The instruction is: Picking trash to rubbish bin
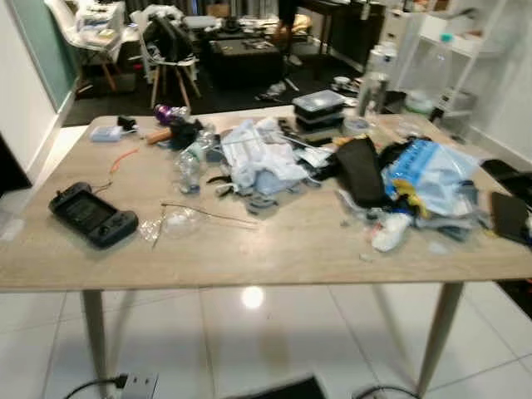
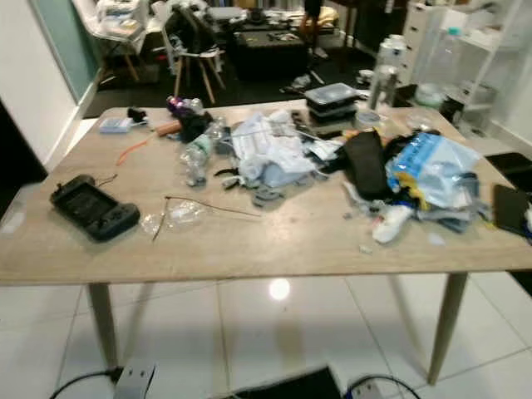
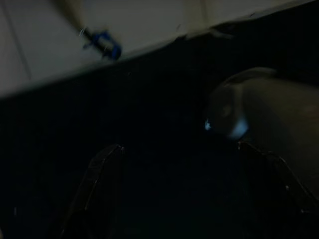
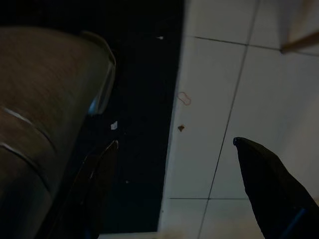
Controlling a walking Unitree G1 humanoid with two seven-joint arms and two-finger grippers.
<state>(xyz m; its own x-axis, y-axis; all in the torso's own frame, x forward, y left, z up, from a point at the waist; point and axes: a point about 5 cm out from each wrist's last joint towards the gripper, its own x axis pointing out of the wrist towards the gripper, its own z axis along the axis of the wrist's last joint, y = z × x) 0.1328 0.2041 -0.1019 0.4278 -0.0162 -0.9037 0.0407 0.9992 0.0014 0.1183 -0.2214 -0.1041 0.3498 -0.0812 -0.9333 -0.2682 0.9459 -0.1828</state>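
A wooden table (image 1: 274,249) stands in front of me, strewn with trash. A pile of crumpled white and pale blue wrappers (image 1: 262,158) lies at its middle, with a squashed clear bottle (image 1: 189,166) to the left. Nearer the front edge is a clear plastic wrapper (image 1: 170,223). A blue and white plastic bag (image 1: 432,179) and a small white scrap (image 1: 391,233) lie at the right. My left gripper (image 3: 184,199) hangs open in deep shade. My right gripper (image 4: 174,164) hangs open above white floor tiles, beside a dark rounded object (image 4: 45,114).
A black handheld game console (image 1: 91,214) lies on the table's left side, and stacked black food boxes (image 1: 318,108) stand at the back. Chairs (image 1: 170,50) and a dark rug lie beyond the table. White shelves (image 1: 449,50) are at the right. A power strip (image 1: 137,386) and cables are on the floor.
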